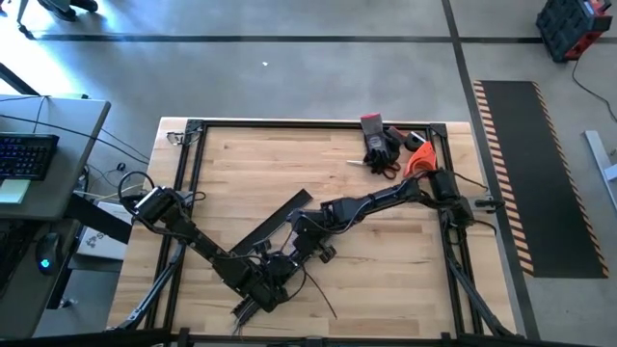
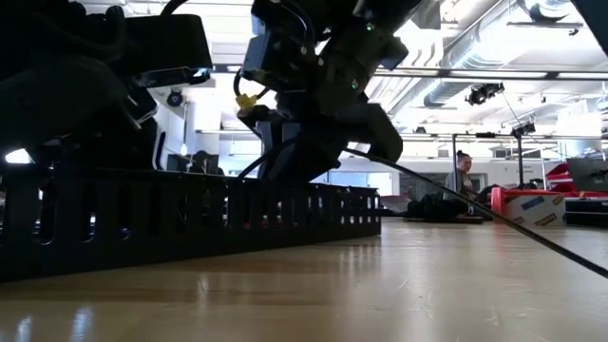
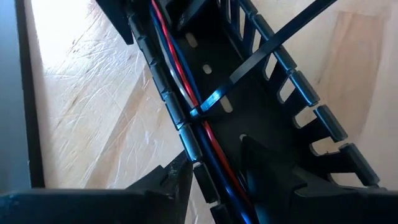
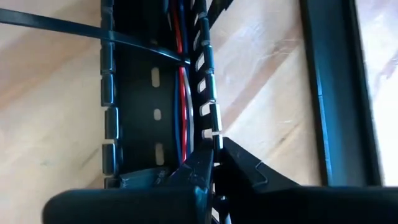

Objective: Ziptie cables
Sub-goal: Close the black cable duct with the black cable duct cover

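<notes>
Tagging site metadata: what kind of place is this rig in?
Likely an open workshop or lab: exposed ceiling ducts, concrete floor with hazard-striped mat, a desk with keyboard beside the wooden table.

Both my arms are dark, near-black, built of chunky jointed segments with thin black cables looping off them. The left gripper [image 3: 211, 186] has matte black fingers [image 3: 168, 186] with angular, faceted edges; behind them runs a broad flat black body. The right gripper [image 4: 214, 171] has the same wedge-shaped black fingers [image 4: 249, 177], and above them sits a small yellow connector [image 2: 249, 100] on its wiring.
</notes>
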`<state>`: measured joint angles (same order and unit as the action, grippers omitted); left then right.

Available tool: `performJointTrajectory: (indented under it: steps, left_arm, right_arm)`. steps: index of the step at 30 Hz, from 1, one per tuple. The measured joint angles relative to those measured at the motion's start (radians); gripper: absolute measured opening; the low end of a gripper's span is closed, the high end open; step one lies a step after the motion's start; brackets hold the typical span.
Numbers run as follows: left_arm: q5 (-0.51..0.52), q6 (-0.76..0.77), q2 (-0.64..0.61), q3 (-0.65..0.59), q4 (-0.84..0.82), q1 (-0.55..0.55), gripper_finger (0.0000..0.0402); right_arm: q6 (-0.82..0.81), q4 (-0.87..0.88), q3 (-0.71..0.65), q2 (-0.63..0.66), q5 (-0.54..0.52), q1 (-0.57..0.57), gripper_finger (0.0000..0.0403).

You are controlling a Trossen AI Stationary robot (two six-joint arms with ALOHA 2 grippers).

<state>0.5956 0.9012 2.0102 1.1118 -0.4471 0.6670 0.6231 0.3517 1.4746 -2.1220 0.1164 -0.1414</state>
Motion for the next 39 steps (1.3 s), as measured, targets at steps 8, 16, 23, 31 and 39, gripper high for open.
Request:
performJointTrajectory:
  steps: [8,16,23,31,39]
  left_arm:
    - [-0.003,-0.094,0.001,0.000,0.007,0.002,0.0106]
    - [0.002,-0.154,0.002,0.000,0.016,0.000,0.0105]
    - [0.000,-0.172,0.002,0.000,0.017,0.001,0.0105]
    - [-0.014,-0.225,0.002,0.000,0.046,0.003,0.0105]
    - [-0.014,-0.222,0.002,0.000,0.048,0.005,0.0105]
  right_arm:
    - [-0.110,0.058,0.002,0.000,0.217,0.051,0.0001]
    - [-0.180,0.107,0.002,-0.001,0.355,0.089,0.0001]
    - [-0.173,0.136,0.007,-0.027,0.428,0.086,0.0001]
    - [-0.251,0.104,0.006,-0.057,0.505,0.099,0.0009]
    - [-0.224,0.167,0.063,-0.066,0.460,0.104,0.0119]
